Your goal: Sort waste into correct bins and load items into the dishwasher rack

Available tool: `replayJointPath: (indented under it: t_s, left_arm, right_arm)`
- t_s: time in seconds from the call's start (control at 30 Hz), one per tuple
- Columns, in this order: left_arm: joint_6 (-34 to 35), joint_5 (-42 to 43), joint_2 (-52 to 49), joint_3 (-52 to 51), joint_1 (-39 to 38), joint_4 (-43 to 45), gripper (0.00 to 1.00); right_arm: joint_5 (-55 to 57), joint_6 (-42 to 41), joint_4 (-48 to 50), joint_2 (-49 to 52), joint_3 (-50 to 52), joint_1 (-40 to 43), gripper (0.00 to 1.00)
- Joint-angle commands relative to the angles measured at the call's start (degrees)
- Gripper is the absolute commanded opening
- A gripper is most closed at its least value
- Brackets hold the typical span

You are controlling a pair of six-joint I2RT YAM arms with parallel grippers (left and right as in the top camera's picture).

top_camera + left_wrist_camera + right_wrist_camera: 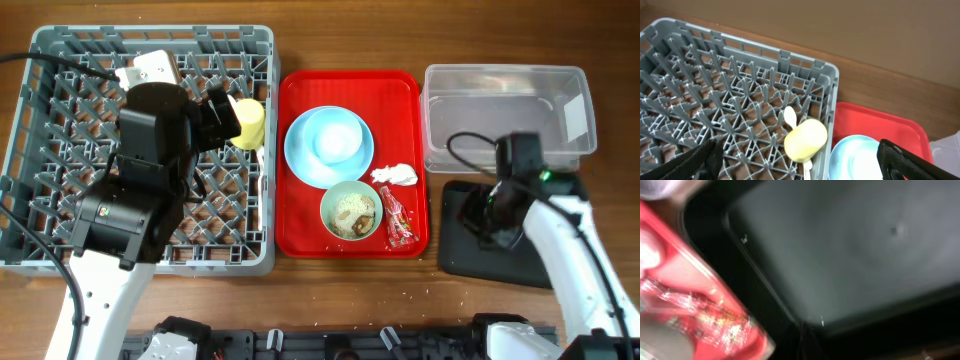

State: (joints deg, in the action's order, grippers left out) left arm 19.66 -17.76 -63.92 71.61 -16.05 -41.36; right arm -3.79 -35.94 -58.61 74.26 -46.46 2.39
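Hovering left tool [224, 113] over rack [60, 45], right tool [490, 215] over black tray [462, 255].

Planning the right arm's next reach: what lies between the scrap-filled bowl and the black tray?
Overhead view: the red snack wrapper lies between the bowl and the black tray, on the red serving tray's right edge, then bare table.

I see red serving tray [300, 225] lying flat on brown wooden table [350, 35]; wood grain visible; tray near centre.
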Motion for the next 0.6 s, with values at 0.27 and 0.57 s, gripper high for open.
replayJointPath:
  t_s: [0.27,0.57]
  left_arm:
    - [0.5,-0.8,0.2,-0.1,0.2,0.1,1.00]
    - [0.5,-0.8,0.2,-0.1,0.2,0.1,1.00]
  right_arm:
    - [-4.3,0.6,28.3,-0.7,14.1,0.1,0.04]
    - [-8.2,13.0,35.5,0.4,14.1,0.1,0.04]
